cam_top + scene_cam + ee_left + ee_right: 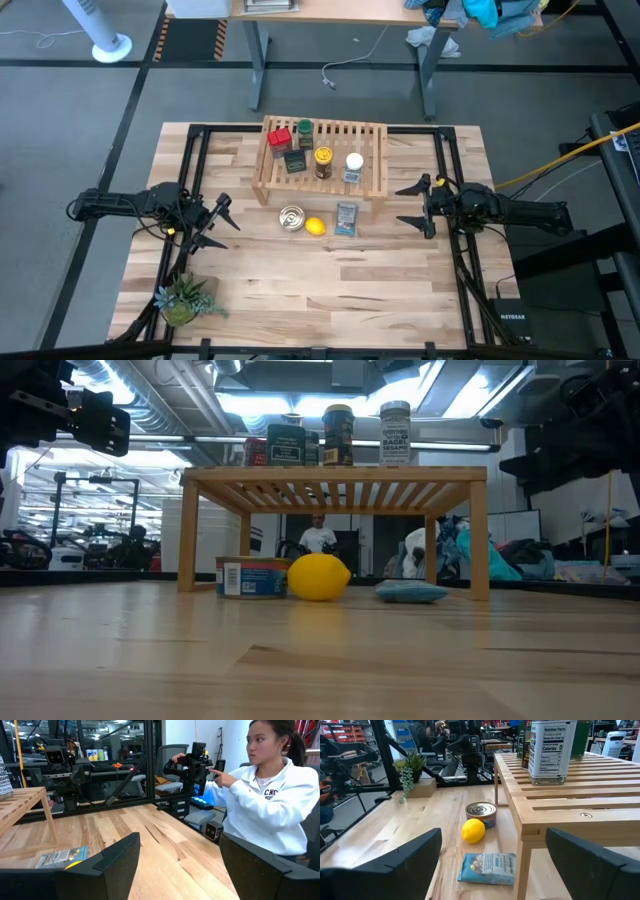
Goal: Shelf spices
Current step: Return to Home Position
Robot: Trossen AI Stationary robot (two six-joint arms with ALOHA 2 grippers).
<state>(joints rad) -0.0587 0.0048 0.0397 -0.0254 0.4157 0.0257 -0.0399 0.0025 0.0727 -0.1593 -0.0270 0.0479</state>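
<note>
The light-wood shelf [372, 160] stands at the table's far middle. All five spices stand upright on its slats: red tin [279, 138], green-lidded jar [304, 130], dark grey tin [294, 161], yellow-lidded jar [323, 158] and white-lidded jar [354, 163]. The low view shows them in a row on the shelf top [335, 478]. My left gripper [222, 222] hovers open at the table's left, clear of the shelf. My right gripper [402, 206] hovers open just right of the shelf, with the white-lidded jar [552, 750] ahead of it.
A silver round tin [291, 218], a lemon [315, 226] and a flat blue packet [346, 218] lie on the table just in front of the shelf. A small potted plant [185, 300] stands at the near left corner. A person [270, 795] sits beyond the table's near side.
</note>
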